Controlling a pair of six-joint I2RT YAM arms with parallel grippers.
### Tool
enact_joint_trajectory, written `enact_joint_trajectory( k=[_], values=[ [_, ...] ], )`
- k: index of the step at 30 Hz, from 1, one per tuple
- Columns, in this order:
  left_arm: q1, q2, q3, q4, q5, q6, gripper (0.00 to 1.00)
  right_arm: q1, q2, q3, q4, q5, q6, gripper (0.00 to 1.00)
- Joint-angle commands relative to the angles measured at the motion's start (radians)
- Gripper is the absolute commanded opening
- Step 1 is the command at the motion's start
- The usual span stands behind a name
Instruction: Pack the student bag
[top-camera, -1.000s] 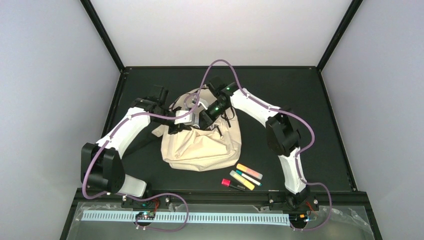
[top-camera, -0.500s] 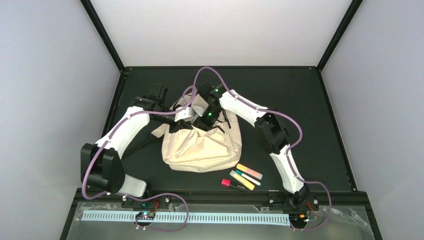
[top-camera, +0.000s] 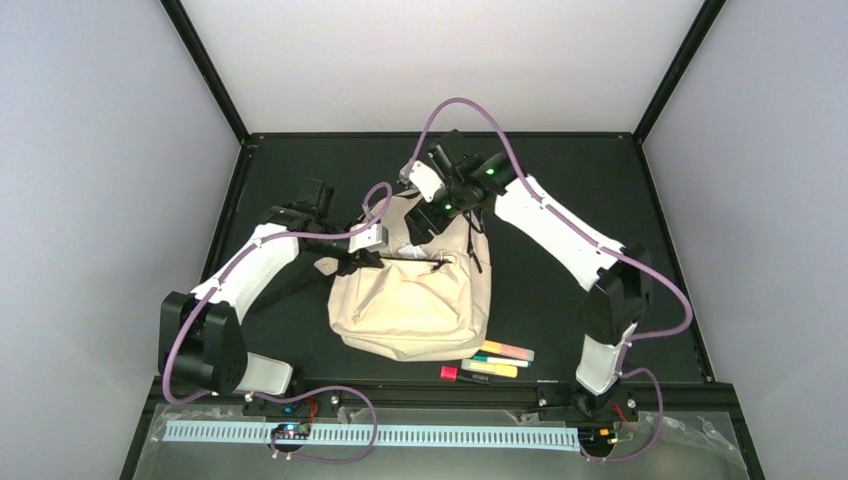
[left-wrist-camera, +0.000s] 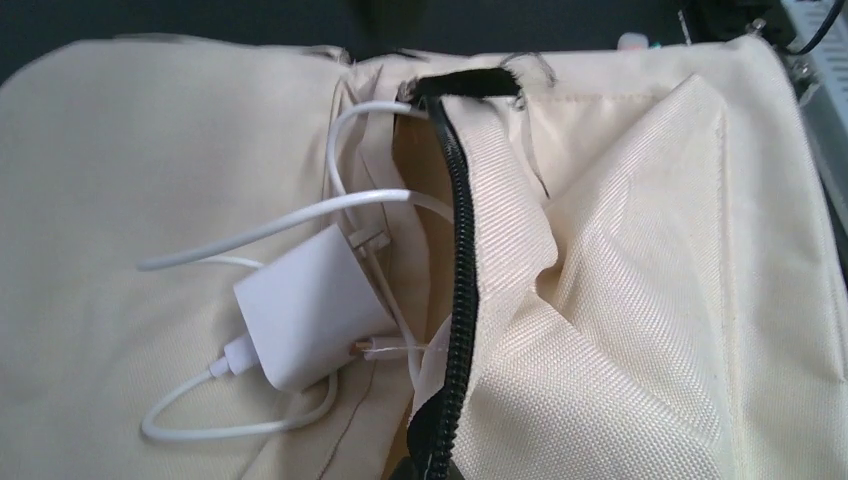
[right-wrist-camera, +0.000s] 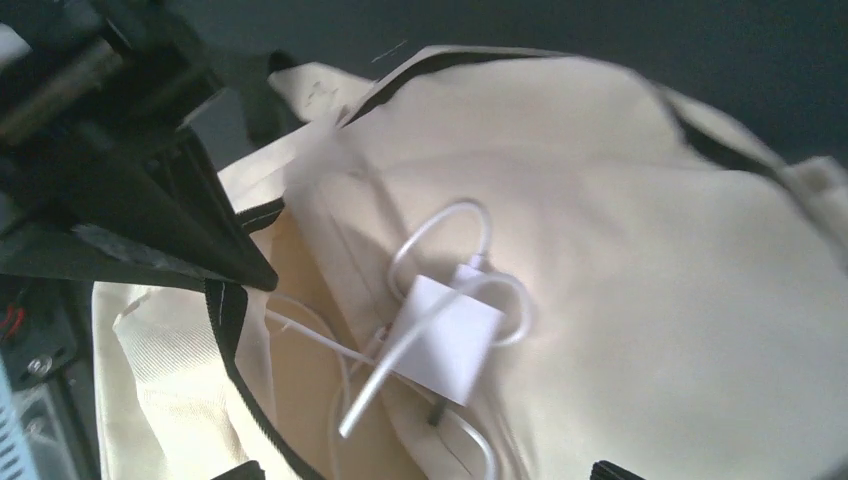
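The student bag (top-camera: 410, 305), cream fabric with a black zipper, lies mid-table with its top opening pulled apart. My left gripper (top-camera: 362, 262) is shut on the bag's black zipper edge (left-wrist-camera: 458, 250); its dark tips (left-wrist-camera: 428, 470) just show at the bottom of the left wrist view. A white charger (right-wrist-camera: 445, 335) with its looped cable (left-wrist-camera: 250, 235) rests on the inner fabric at the opening. My right gripper (top-camera: 423, 218) hovers open above it, with nothing between its fingertips (right-wrist-camera: 428, 470). The left gripper's fingers (right-wrist-camera: 150, 210) show pinching the zipper edge.
Several highlighters and pens (top-camera: 497, 358), one red-capped (top-camera: 450, 372), lie on the black table (top-camera: 600, 200) beside the bag's near right corner. The bag's black straps (top-camera: 472, 245) trail at its far right. Black frame posts and pale walls enclose the table.
My right gripper opened, let go of the charger at the bag's opening, and drew back up toward the far side. The bag shifted and flattened. The left gripper kept its hold.
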Motion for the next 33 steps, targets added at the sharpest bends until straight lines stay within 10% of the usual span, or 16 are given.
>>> enact_joint_trajectory(
  k=[1,13,25,29,33],
  values=[
    [0.008,-0.011,-0.015,0.016,-0.061,0.012,0.06,-0.012,-0.094,-0.025,-0.020,0.202,0.035,0.87],
    [0.031,0.051,0.379,-0.152,-0.122,-0.188,0.99,-0.018,-0.379,-0.465,0.087,0.317,0.328,0.84],
    [0.024,0.831,0.952,-0.231,-0.317,-0.559,0.99,-0.024,-0.407,-0.871,0.377,-0.016,0.537,0.96],
    [0.008,0.846,0.893,-0.176,-0.355,-0.551,0.94,-0.047,-0.350,-0.867,0.397,-0.014,0.515,0.59],
    [0.018,0.804,0.818,-0.154,-0.336,-0.535,0.48,-0.128,-0.311,-0.836,0.473,0.017,0.487,0.10]
  ],
)
